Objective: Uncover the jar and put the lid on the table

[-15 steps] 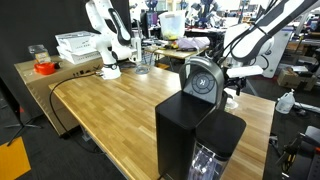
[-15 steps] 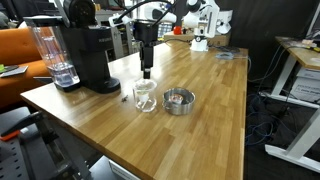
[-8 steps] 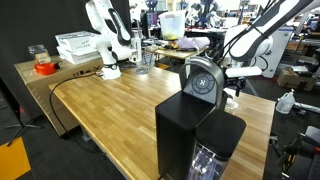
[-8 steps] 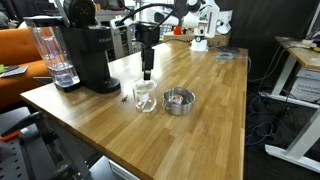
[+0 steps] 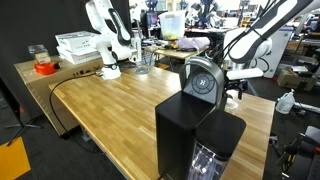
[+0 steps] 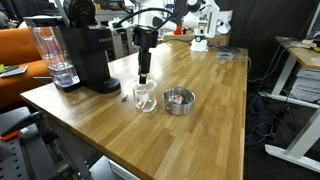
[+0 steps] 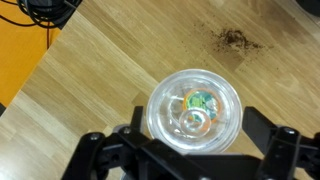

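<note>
A clear glass jar (image 6: 145, 97) with a clear knobbed lid (image 7: 193, 110) stands on the light-brown wooden table (image 6: 200, 140). Something colourful shows inside it. My gripper (image 6: 145, 78) hangs straight above the jar. In the wrist view the gripper (image 7: 193, 138) is open, with one black finger on each side of the lid and not touching it. In an exterior view the arm (image 5: 245, 45) shows, and the jar is visible beside the coffee machine.
A black coffee machine (image 6: 88, 55) with a clear water tank stands close beside the jar. A round metal tin (image 6: 178, 100) lies on the jar's other side. A small scatter of dark grounds (image 7: 236, 40) marks the wood. Another white robot arm (image 5: 105, 35) and white trays (image 5: 78, 45) stand at the far end.
My gripper has come down slightly toward the jar's lid. The jar and tin have not moved.
</note>
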Available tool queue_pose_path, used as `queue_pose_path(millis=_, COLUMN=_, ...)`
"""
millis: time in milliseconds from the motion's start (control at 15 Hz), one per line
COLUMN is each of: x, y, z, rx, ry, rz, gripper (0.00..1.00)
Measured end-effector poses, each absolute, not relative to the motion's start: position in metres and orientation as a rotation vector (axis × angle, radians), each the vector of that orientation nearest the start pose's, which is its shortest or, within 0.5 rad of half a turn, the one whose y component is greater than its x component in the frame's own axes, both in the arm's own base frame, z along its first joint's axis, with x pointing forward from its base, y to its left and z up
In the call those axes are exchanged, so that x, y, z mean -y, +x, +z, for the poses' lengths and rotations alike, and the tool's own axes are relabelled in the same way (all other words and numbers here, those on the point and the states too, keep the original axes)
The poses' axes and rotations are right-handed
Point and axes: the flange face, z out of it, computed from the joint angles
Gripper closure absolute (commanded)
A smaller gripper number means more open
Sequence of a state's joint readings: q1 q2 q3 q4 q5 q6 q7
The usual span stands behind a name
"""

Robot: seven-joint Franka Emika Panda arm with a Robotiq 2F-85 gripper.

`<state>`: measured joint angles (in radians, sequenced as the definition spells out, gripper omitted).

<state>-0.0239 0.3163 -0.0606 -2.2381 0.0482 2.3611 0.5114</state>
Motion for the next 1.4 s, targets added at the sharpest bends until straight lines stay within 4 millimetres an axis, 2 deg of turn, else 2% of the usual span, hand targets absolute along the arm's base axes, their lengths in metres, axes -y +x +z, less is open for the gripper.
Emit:
queue_pose_path(millis=400, x=0.026, y=0.519, z=0.207, rx=-0.927, ry=-3.026, rz=0.358, gripper=0.0)
queue_pose_path(millis=1000, x=0.03, y=0.518, z=0.207, rx=-0.939, ry=-3.025, rz=0.378, gripper=0.0)
queue_pose_path(millis=1400, x=0.039, y=0.526, z=0.211, rx=-0.955, ry=-3.023, rz=0.352, gripper=0.0)
